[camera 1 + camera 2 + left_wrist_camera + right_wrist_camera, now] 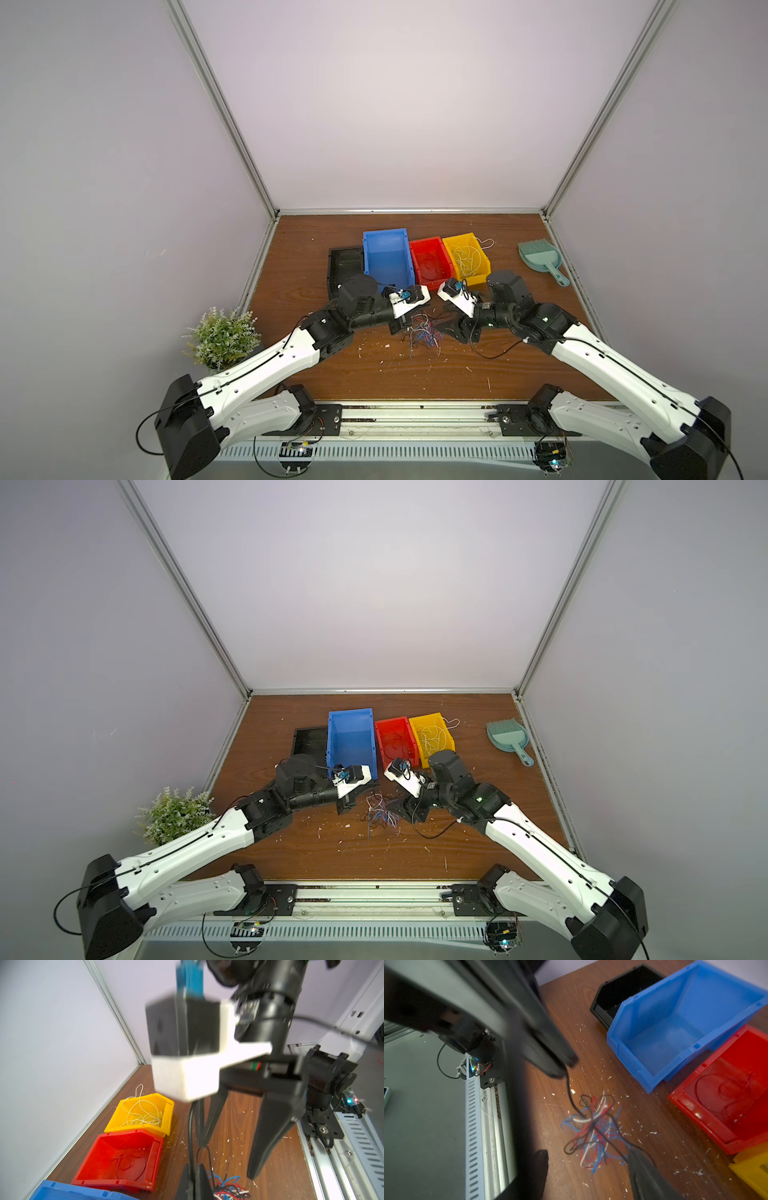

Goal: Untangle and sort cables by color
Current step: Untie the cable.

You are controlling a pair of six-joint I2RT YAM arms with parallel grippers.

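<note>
A tangle of blue, red, white and black cables lies on the wooden table between my two grippers. My left gripper is shut on a black cable that runs from its tip down into the tangle. On the other side of the heap my right gripper stands open, high over the table, with nothing between its fingers. White cables fill the yellow bin. Thin red cables lie in the red bin.
A blue bin and a black bin stand left of the red one, behind the grippers. A teal dustpan lies at the back right and a small plant at the left edge. White flecks dot the table.
</note>
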